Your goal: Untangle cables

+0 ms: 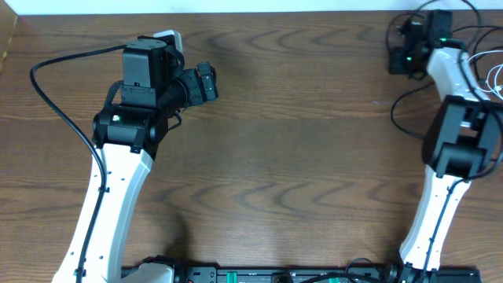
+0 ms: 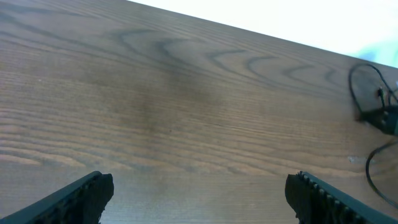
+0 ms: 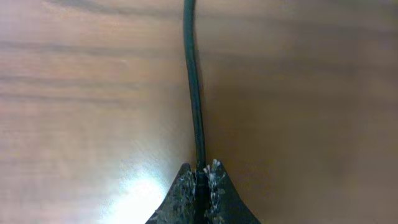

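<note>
My right gripper (image 3: 200, 173) is shut on a thin black cable (image 3: 192, 74) that runs straight away from the jaws, low over the wood. In the overhead view this gripper (image 1: 399, 52) is at the far right corner of the table. Thin black cable loops (image 1: 394, 118) lie beside the right arm, and a white cable (image 1: 495, 79) lies at the right edge. My left gripper (image 2: 199, 190) is open and empty above bare wood. In the overhead view it (image 1: 211, 81) is at the far left, well apart from the cables. The left wrist view shows black cable loops (image 2: 367, 168) at its right edge.
The wooden table (image 1: 299, 157) ends at a white far edge (image 2: 261, 25). A thick black arm wire (image 1: 55, 102) curves along the left side. The arm bases stand at the front edge (image 1: 275, 275).
</note>
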Action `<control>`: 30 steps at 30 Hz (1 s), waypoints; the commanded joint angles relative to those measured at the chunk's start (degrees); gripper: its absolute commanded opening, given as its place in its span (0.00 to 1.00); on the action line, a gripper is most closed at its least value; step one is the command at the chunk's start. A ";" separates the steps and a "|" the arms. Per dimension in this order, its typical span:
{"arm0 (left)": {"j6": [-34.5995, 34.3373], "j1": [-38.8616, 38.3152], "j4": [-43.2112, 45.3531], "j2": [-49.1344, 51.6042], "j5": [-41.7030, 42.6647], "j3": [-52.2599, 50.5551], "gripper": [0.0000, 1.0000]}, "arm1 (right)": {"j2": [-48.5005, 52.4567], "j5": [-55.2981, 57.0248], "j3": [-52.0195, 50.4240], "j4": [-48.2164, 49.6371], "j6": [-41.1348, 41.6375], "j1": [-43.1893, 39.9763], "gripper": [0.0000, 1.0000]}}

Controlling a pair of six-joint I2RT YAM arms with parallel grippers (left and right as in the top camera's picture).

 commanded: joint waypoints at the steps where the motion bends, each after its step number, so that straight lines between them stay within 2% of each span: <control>1: -0.11 0.15 0.04 0.22 0.52 0.72 0.94 | -11.23 -0.11 -0.11 -3.26 3.15 -4.61 0.01; 9: -0.11 0.15 0.07 0.22 0.52 0.72 0.94 | -29.27 0.90 -0.11 -10.32 4.13 -16.22 0.01; 13: -0.11 0.15 0.07 0.22 0.52 0.72 0.94 | -33.81 4.04 -0.11 -11.65 6.40 -22.84 0.01; 18: -0.11 0.17 0.09 0.22 0.52 0.72 0.94 | -32.57 8.20 -0.22 -13.27 7.89 -29.09 0.01; 24: -0.11 0.15 0.09 0.22 0.52 0.72 0.94 | -25.70 8.26 -0.24 -13.22 7.87 -30.49 0.01; 25: -0.11 0.15 0.09 0.22 0.52 0.72 0.94 | -24.28 8.26 -0.24 -13.27 7.87 -30.27 0.04; 26: -0.11 0.15 0.09 0.22 0.52 0.72 0.94 | -22.73 7.98 -0.24 -13.40 7.85 -30.01 0.20; 27: -0.11 0.15 0.09 0.22 0.52 0.72 0.94 | -21.24 7.54 -0.24 -13.66 7.61 -29.62 0.55; 28: -0.11 0.15 0.07 0.22 0.52 0.72 0.94 | -20.24 7.52 -0.24 -13.92 7.63 -29.31 0.74; 29: -0.11 0.15 0.09 0.22 0.52 0.72 0.94 | -19.39 7.50 -0.24 -14.36 7.63 -28.89 0.84; 30: -0.11 0.15 0.09 0.22 0.52 0.72 0.94 | -18.75 7.37 -0.24 -14.82 7.65 -28.37 0.89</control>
